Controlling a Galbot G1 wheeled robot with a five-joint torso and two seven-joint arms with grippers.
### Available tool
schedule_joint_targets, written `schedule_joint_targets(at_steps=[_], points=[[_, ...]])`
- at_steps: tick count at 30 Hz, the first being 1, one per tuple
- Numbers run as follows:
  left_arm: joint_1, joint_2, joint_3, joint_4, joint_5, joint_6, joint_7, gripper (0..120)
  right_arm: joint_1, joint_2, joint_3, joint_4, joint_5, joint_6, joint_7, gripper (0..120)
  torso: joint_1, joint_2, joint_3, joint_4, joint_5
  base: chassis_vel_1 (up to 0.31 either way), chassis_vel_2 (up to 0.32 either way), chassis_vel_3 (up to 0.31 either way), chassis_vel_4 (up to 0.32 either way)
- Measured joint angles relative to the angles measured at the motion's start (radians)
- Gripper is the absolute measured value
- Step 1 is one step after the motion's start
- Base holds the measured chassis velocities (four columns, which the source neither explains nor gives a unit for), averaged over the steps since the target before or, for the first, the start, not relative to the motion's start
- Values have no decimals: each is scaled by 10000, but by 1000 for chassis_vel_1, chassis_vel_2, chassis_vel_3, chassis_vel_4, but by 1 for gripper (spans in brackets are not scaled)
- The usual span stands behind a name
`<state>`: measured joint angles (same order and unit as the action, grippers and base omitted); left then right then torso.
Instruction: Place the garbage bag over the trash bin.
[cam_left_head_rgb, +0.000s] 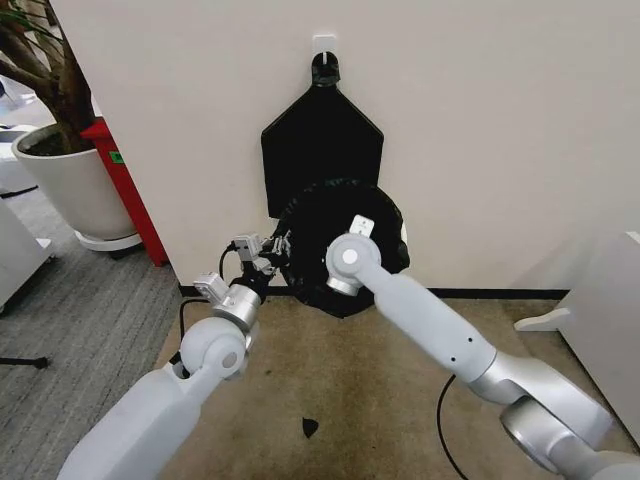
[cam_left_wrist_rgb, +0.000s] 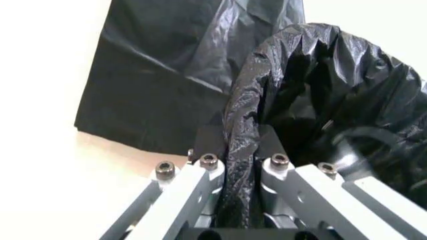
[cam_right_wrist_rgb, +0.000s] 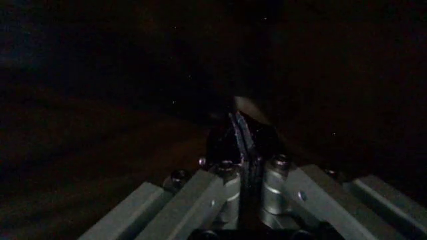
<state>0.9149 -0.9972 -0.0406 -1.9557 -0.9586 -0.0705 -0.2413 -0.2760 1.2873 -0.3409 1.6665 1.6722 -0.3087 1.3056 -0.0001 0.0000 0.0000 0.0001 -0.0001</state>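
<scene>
The tan floor (cam_left_head_rgb: 400, 400) carries a small black scrap (cam_left_head_rgb: 310, 427) away from the wall.

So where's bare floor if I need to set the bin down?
Bare tan floor lies between both arms, apart from one small black scrap. It is crowded at the wall: the garbage bag, left gripper and right gripper meet there.

The garbage bag (cam_left_wrist_rgb: 320, 75) is thin, crinkled, glossy black plastic; the flat bundle (cam_left_head_rgb: 321, 150) at its 12 o'clock looks creased and shiny.

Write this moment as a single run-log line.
left hand: shut on garbage bag rim | right hand: shut on film inside bag | trash bin: bagged, by wall
</scene>
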Motion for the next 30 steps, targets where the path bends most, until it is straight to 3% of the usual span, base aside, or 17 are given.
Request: schedule_joint_targets(at_steps=[9, 15, 19, 21, 25, 27, 30], points=[[-108, -73, -53, 265, -689, 205, -441, 4, 78, -1230, -52, 3067, 989, 174, 229, 0, 0, 0, 0, -1, 1, 0, 0, 0, 0], [-40, -97, -178, 436, -1153, 314, -600, 4, -234, -2576, 920, 4672, 921, -341, -1988, 0, 0, 0, -1, -2, 4, 0, 0, 0, 0], [19, -91, -225, 392, -1763, 540, -893, 4, -691, -3874, 1930, 5392, 100, -877, -3604, 18, 0, 0, 0, 1, 2, 0, 0, 0, 0], [21, -87, -229, 352, -1942, 598, -982, 4, -865, -4144, 2167, 5516, 49, -941, -3795, 19, 0, 1, -1, -1, 3, 0, 0, 0, 0], [47, -5, -296, 200, -2668, 884, -1346, 4, -2568, -5620, 3508, 6364, -501, -547, -5082, 37, 0, 0, -1, -3, 5, 0, 0, 0, 0], [58, 18, -321, 167, -2816, 928, -1417, 4, -3019, -5817, 3835, 6507, -665, -480, -5443, 40, 0, 1, -1, -4, 5, 0, 0, 0, 0], [84, 86, -446, 50, -3497, 1133, -1768, 4, -5172, -6157, 5392, 7051, -847, -65, -6119, 55, 0, 1, -2, -4, 5, 0, 0, 0, 0]])
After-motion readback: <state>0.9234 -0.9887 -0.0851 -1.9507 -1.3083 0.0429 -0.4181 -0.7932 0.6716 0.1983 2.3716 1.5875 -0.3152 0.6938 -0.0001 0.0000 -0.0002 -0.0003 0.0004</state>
